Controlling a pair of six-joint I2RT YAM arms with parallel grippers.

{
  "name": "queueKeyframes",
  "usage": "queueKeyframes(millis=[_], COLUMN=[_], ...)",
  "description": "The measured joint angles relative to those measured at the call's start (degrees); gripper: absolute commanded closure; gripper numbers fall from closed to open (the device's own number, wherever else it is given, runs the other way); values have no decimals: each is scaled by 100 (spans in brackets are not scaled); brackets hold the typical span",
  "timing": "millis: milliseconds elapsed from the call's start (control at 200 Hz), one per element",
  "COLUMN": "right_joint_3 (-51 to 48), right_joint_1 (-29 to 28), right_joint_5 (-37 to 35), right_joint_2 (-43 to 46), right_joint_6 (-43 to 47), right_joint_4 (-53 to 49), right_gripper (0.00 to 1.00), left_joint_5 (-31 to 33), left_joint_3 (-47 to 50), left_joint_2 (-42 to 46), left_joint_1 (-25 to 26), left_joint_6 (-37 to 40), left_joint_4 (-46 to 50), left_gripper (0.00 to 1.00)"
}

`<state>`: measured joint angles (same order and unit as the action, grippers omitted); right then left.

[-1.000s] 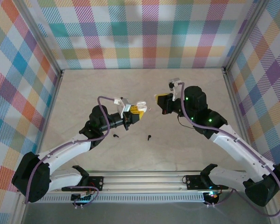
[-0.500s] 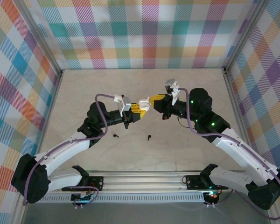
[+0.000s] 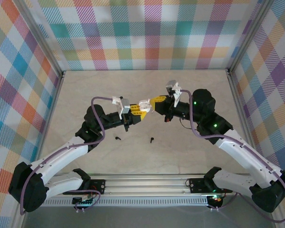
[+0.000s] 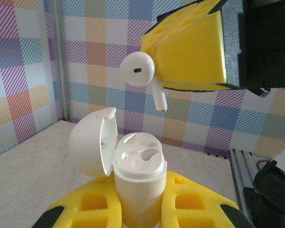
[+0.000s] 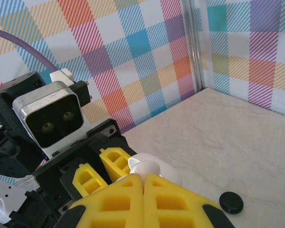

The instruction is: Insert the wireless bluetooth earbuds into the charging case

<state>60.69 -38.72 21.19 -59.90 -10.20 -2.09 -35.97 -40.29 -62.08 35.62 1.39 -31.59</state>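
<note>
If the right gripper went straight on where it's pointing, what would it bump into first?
Probably the open charging case held by the left gripper. The white earbud pinched in the right gripper would touch it first, though depth is hard to judge.

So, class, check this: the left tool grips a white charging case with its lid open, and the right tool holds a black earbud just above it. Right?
One slip: the earbud in the right tool is white, not black; the left wrist view shows it. The rest stands: the left tool grips the white charging case, lid open.
</note>
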Motion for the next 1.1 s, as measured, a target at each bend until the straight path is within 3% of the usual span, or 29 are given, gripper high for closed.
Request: queueKeyframes(millis=[655,765,930,1100], right_joint_3=[0,11,509,713], right_joint_1=[-66,-74,-57,352], right_joint_5=[-63,-577,-1884,-2734], right_joint_2=[-208,-192,-433,-914], right_joint_6=[-201,-284,-553,-1123], right_joint_4=[313,129,-1064,-2157], right_gripper=[100,100,100,100], left_joint_5=[262,557,1169,1580], left_joint_3=[0,0,2,221], left_joint_2=[-92,-63,24,280], left_joint_1=[0,20,31,31], left_joint_6=[-197,28,363,487], left_joint_4=[-140,214,1051,1462], left_gripper=[100,100,100,100])
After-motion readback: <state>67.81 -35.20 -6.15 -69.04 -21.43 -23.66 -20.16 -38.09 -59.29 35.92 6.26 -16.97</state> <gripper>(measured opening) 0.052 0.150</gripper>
